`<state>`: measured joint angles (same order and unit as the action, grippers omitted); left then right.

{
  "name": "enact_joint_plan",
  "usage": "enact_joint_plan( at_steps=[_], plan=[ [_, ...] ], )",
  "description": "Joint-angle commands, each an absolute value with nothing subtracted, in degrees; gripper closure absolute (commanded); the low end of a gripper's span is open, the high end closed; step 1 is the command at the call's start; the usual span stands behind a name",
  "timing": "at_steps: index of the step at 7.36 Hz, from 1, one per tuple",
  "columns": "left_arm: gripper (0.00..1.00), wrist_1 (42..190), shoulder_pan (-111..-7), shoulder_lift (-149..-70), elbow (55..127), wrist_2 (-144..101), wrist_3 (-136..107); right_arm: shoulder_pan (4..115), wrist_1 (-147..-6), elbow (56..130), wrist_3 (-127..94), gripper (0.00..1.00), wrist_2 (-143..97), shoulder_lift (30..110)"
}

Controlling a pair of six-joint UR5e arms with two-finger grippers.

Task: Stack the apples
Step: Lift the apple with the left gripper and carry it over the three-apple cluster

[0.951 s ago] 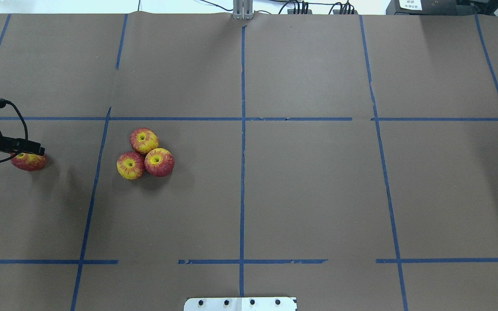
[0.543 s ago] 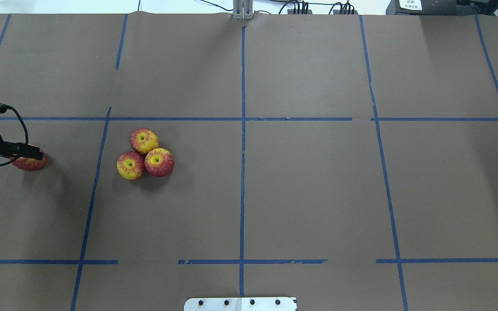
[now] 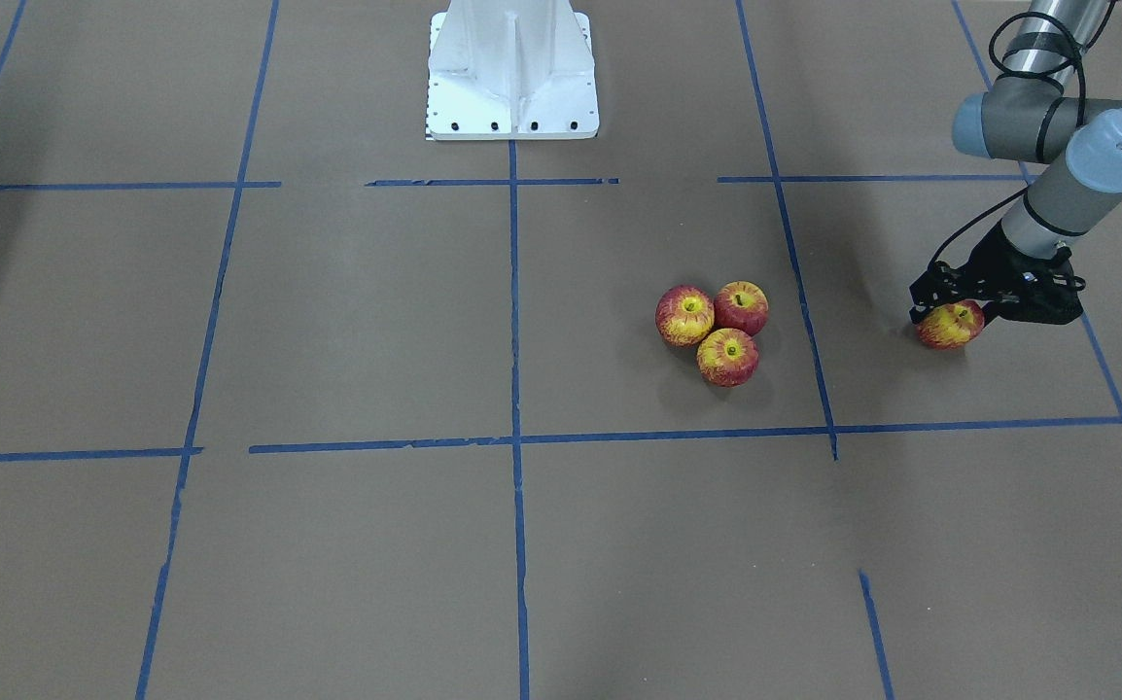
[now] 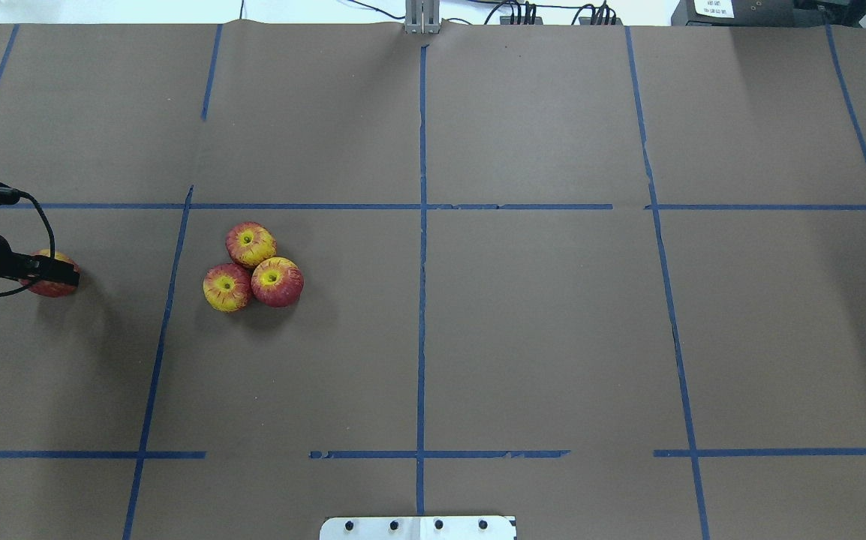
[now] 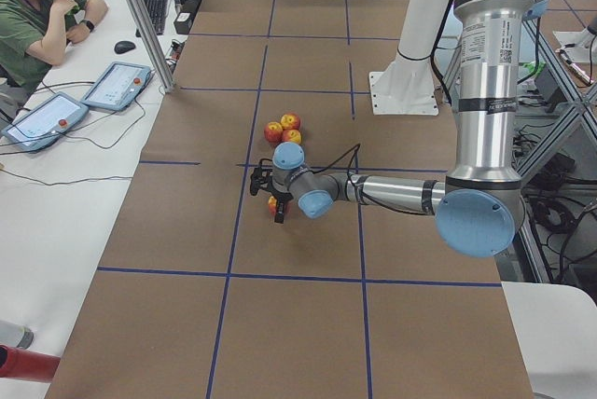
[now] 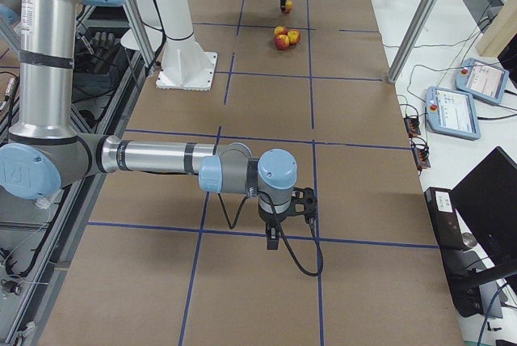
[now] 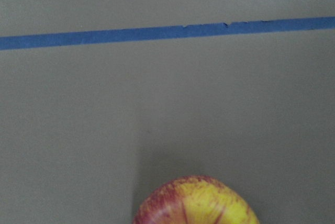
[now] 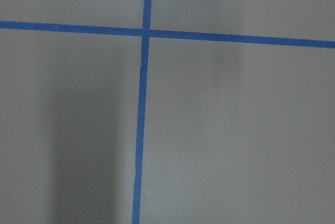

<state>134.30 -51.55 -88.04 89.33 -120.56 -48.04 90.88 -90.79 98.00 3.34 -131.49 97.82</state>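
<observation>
Red-and-yellow round apples [image 4: 251,244], three of them, sit touching in a cluster on the brown paper-covered table [image 4: 553,337]. A fourth matching apple [image 3: 950,328] lies well apart on the robot's left, between the black fingers of the left gripper [image 3: 950,313]. Whether they press it cannot be told. The right gripper [image 6: 273,239] hangs over a blue tape crossing [image 8: 146,32], and its fingers are wide open.
</observation>
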Motion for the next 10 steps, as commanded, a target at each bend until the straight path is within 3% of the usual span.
enact_joint_plan(
  at_steps=[1, 2, 3, 5, 7, 10],
  plan=[
    [0.56, 134.21, -51.42, -87.98, 89.38, -120.85, -47.81, 90.88, -90.79, 98.0, 3.34, 0.0, -131.48, 97.82],
    [0.78, 133.6, -51.5, -87.8, 89.99, -121.89, -47.81, 90.88, -90.79, 98.0, 3.34, 0.0, -131.48, 97.82],
    [0.85, 133.25, -52.03, -87.19, 92.18, -125.56, -47.9, 90.88, -90.79, 98.0, 3.34, 0.0, -131.48, 97.82],
    [0.85, 124.51, -52.65, -85.69, 102.26, -125.69, -47.9, 90.88, -90.79, 98.0, 3.34, 0.0, -131.48, 97.82],
    [0.85, 113.17, -52.82, -89.62, 109.66, -125.16, -52.34, 90.88, -90.79, 98.0, 3.34, 0.0, -131.48, 97.82],
    [0.85, 100.6, -49.59, -104.72, 109.51, -120.34, -65.97, 90.88, -90.79, 98.0, 3.34, 0.0, -131.48, 97.82]
  ],
)
